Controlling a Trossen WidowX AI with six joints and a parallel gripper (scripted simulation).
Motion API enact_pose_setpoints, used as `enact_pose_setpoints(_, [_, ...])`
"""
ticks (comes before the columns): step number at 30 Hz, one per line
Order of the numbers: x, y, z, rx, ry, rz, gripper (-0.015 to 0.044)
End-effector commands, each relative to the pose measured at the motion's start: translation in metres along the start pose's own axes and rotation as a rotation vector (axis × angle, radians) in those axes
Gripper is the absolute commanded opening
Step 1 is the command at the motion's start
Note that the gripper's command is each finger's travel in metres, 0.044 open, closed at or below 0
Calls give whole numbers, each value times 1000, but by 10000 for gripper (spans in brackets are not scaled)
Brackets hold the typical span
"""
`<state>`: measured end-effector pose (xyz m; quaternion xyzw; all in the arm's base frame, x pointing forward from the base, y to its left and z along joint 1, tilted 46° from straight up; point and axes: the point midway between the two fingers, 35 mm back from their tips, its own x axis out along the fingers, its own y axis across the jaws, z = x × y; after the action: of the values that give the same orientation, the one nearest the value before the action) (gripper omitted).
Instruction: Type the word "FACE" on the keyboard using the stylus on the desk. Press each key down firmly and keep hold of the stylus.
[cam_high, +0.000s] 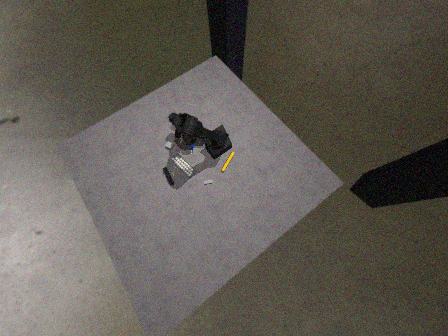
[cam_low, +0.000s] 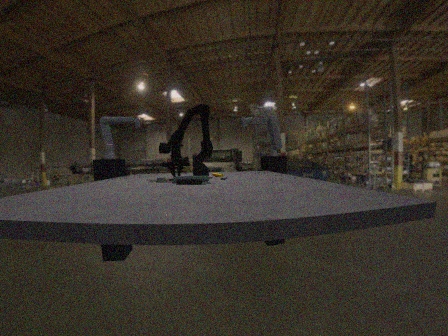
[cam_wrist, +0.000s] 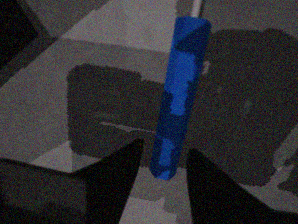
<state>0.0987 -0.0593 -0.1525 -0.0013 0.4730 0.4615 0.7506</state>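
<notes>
Part-open gripper (cam_low: 175, 174) (cam_wrist: 165, 149) is being held over blue cylindrical stylus (cam_high: 192, 147) (cam_wrist: 179, 90); stylus is being framed between fingertips, ungripped.

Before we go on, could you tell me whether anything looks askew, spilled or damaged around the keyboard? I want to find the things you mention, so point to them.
Nothing stands out: I see no spill or damage near the keyboard (cam_high: 183, 166), and the yellow stick (cam_high: 228, 162) (cam_low: 217, 174) lies flat on the table (cam_high: 175, 240) (cam_low: 200, 205). Dim light hides fine detail.

matt, speckled grey table top (cam_high: 200, 240) (cam_low: 220, 205)
</notes>
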Motion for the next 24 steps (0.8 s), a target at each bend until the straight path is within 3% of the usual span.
enact_pose_setpoints(1, [0,0,0,0,0,0,97])
enact_pose_setpoints(4, [0,0,0,0,0,0,19])
enact_pose_setpoints(7, [0,0,0,0,0,0,0])
enact_pose_setpoints(24, [-51,0,-1,2,2,1,0])
